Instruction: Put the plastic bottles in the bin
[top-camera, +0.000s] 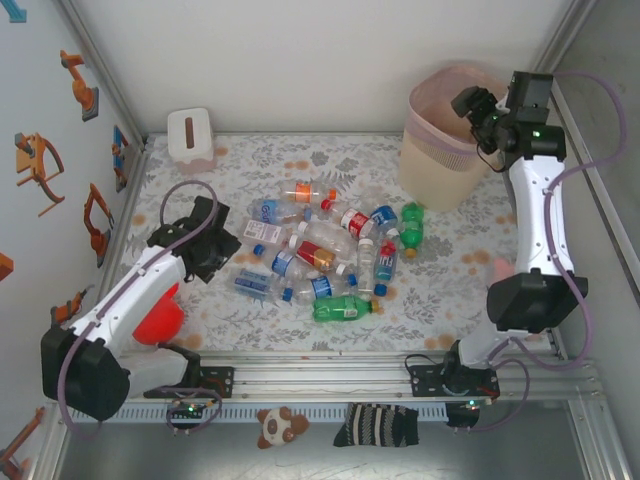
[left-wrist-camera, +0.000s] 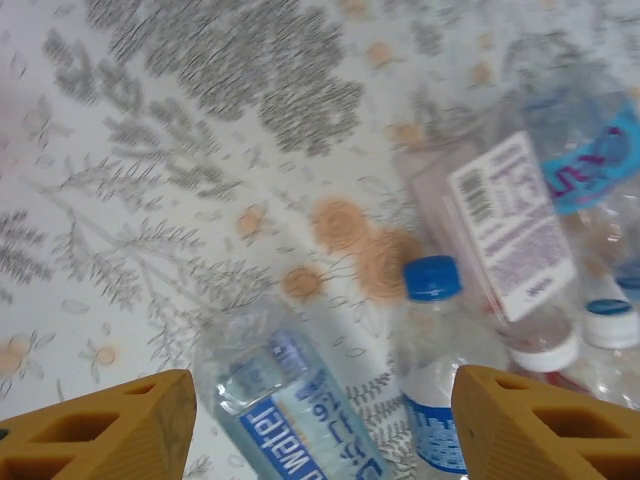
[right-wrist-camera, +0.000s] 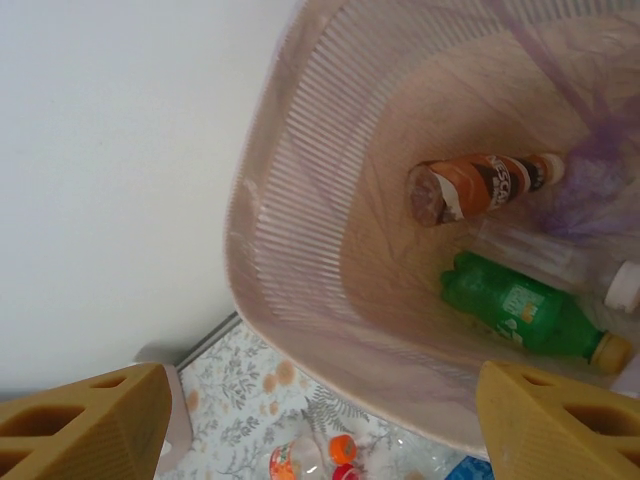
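Note:
Several plastic bottles (top-camera: 320, 255) lie in a loose pile mid-table: clear ones with blue, red or orange labels and green ones (top-camera: 342, 308). My left gripper (top-camera: 222, 252) hangs open at the pile's left edge. In the left wrist view a clear blue-labelled bottle (left-wrist-camera: 290, 400) and a blue-capped one (left-wrist-camera: 435, 330) lie on the cloth between the spread fingers of that gripper (left-wrist-camera: 320, 430), ungripped. My right gripper (top-camera: 470, 105) stands open over the bin (top-camera: 440, 150), nothing between its fingers (right-wrist-camera: 90, 425). Inside the bin (right-wrist-camera: 300, 250) lie a brown bottle (right-wrist-camera: 480, 185), a green bottle (right-wrist-camera: 520, 310) and a clear one.
A white tissue box (top-camera: 190, 135) stands at the back left. A red object (top-camera: 160, 318) sits under the left arm. White walls close the table on three sides. A plush toy (top-camera: 273, 425) and a striped sock (top-camera: 378, 425) lie beyond the front rail.

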